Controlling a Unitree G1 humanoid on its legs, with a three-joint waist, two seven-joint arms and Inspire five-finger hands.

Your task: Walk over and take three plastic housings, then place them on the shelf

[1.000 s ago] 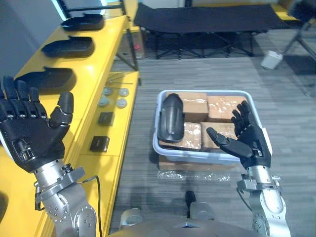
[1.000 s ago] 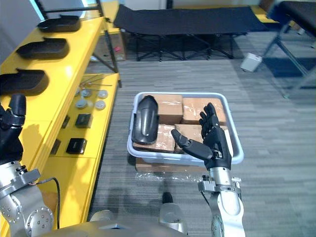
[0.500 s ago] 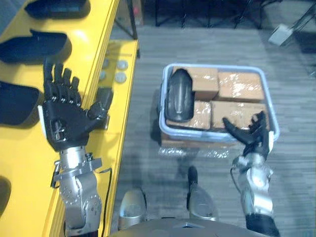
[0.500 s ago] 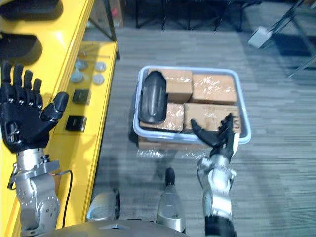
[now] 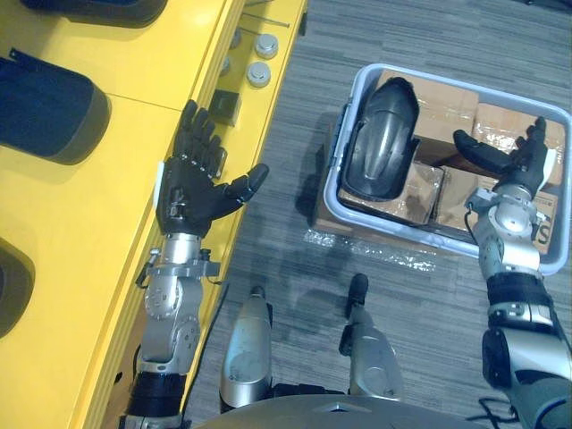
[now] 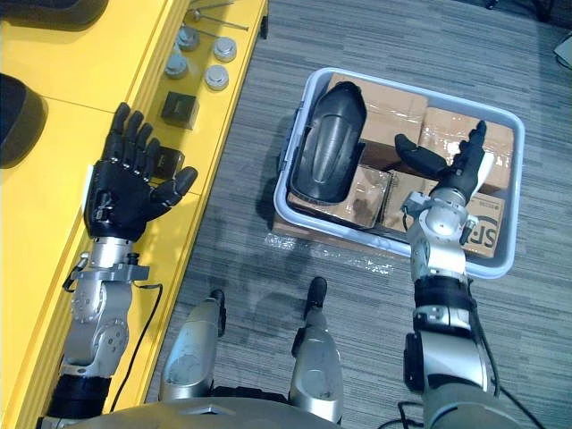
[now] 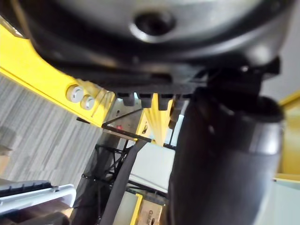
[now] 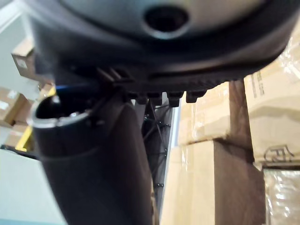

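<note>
In the bin (image 5: 331,183), the housing (image 5: 380,134) is lying end-on, just left of your right hand (image 5: 517,163); both hands are hanging open, empty, the left hand (image 5: 192,186) farther off

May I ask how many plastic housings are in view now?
4 plastic housings: one in the bin, three on the yellow shelf, the nearest cropped; more may be hidden.

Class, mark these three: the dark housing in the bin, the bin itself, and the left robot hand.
housing (image 5: 380,134), left eye view, middle of its curved back.
bin (image 6: 517,197), right eye view, its right rim.
left robot hand (image 5: 188,192), left eye view, its palm.
</note>
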